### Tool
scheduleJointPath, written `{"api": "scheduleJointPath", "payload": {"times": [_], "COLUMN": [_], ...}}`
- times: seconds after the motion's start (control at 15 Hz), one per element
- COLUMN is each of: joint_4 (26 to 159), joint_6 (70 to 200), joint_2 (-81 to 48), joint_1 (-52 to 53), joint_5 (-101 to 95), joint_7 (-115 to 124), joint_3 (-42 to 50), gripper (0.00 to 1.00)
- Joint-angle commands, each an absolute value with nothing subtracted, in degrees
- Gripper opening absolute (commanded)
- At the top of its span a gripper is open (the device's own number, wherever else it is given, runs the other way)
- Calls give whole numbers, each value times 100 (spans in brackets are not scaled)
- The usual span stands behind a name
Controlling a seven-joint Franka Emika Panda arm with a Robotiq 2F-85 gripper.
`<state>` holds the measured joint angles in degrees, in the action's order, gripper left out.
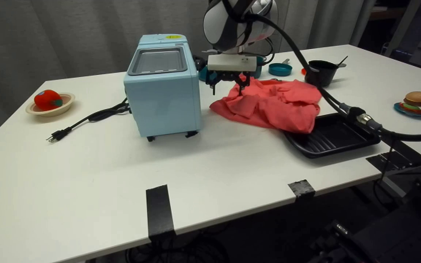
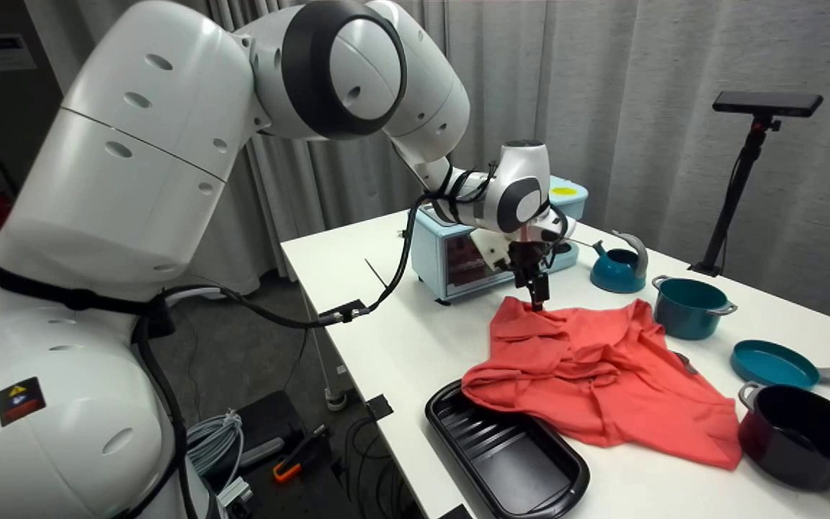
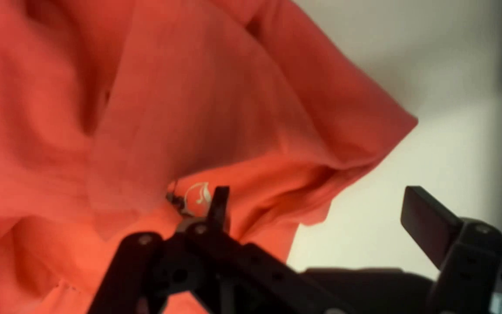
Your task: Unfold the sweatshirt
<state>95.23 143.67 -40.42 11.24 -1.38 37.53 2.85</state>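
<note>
Wrist view: fingers (image 3: 427,226) spread wide, holding nothing, at the edge of the sweatshirt (image 3: 216,96)! It lies rumpled on the bench (image 2: 415,335), overlapping the tray (image 2: 523,465). Looks like set-up for a grasp; next, pinch one layer and draw it outward.

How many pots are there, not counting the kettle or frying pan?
2. In an exterior view, the teal pot stands between the kettle and the frying pan; the black pot is beside the sweatshirt. Others may be hidden.
</note>
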Motion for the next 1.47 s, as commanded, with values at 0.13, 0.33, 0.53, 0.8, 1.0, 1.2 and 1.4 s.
{"api": "scheduleJointPath", "payload": {"times": [0.13,0.33,0.53,0.8,1.0,1.2,1.4], "joint_4": [10102,10267,10431,10663,10829,10924,10974], "joint_6": [14164,14009,13854,13869,13926,13967,13994], "joint_2": [-3545,-3401,-3262,-3189,-3159,-3164,-3154], "joint_1": [1119,1072,1029,1053,1081,1119,1151], "joint_5": [-153,-198,-170,-177,-201,-235,-237], "joint_7": [3542,3432,3283,3203,3201,3232,3251], "joint_3": [445,545,543,519,515,529,518], "gripper": [100,100,100,72,49,27,5]}}
